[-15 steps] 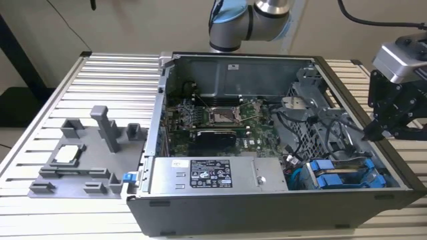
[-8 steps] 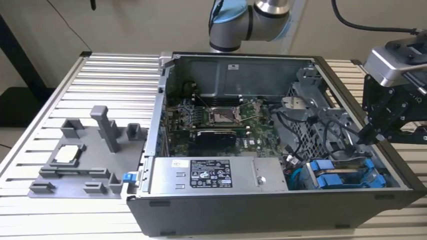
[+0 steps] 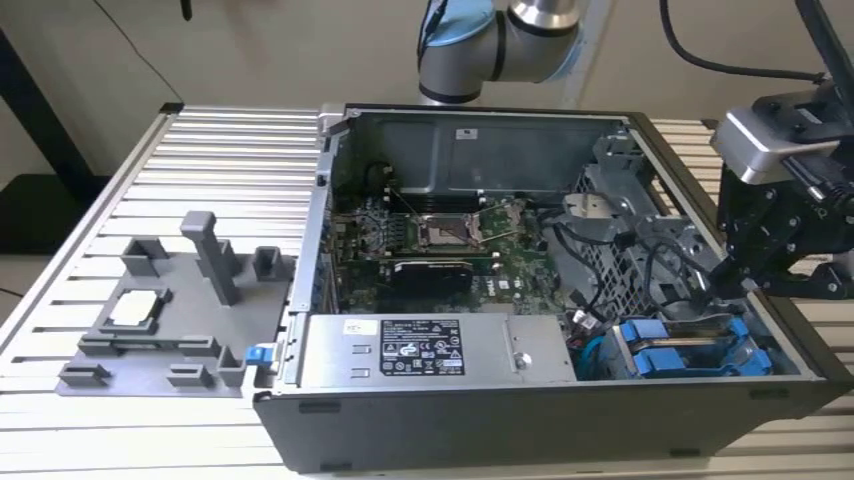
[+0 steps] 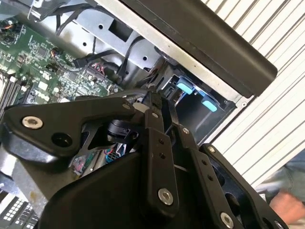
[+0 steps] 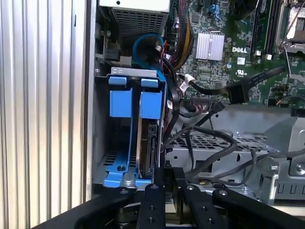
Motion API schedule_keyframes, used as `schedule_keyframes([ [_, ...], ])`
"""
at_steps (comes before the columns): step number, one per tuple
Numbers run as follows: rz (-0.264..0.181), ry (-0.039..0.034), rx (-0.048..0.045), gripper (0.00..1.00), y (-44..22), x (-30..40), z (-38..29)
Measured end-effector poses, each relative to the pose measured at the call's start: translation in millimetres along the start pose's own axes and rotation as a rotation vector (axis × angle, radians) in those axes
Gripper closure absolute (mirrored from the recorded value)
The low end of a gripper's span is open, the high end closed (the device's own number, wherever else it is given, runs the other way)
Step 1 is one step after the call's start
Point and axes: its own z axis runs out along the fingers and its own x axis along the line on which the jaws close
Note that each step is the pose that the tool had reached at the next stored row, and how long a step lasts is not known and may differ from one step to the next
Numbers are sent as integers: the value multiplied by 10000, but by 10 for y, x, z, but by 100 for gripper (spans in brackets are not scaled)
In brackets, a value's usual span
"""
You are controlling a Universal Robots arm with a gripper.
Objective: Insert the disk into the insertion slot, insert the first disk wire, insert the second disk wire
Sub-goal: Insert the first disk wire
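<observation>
The pincer [image 3: 731, 288] hangs inside the open case [image 3: 534, 440] at the exterior view's right, near the blue-tabbed disk [image 3: 646, 335]. In the second wrist view its jaws stand drawn together; whether they pinch anything we cannot tell. In the first wrist view the disk [image 5: 148, 143] stands seated in the slot [image 5: 133, 71], black wires [image 5: 172, 109] beside it. For wire fitting, we advise: wire end square, straight push, neighbouring wires clear.
</observation>
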Motion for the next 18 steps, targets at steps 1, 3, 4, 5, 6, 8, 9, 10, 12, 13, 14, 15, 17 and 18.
schedule_keyframes([
  [1, 9, -2, 0, 81, 9, 9, 9],
  [3, 27, 1, 1, 81, 28, 32, 28],
  [4, 44, 0, 2, 81, 36, 40, 41],
  [5, 72, 4, 3, 81, 41, 44, 54],
  [6, 96, 8, 5, 81, 42, 46, 68],
  [8, 128, 11, 8, 81, 44, 51, 97],
  [9, 146, 12, 9, 81, 45, 56, 107],
  [10, 165, 17, 10, 81, 47, 67, 116],
  [12, 176, 12, 11, 81, 50, 99, 132],
  [13, 180, 14, 11, 81, 51, 117, 135],
  [14, 187, 14, 12, 81, 53, 133, 139],
  [15, 191, 17, 12, 81, 53, 144, 143],
  [17, 198, 13, 12, 81, 55, 150, 163],
  [18, 198, 16, 12, 81, 55, 151, 166],
])
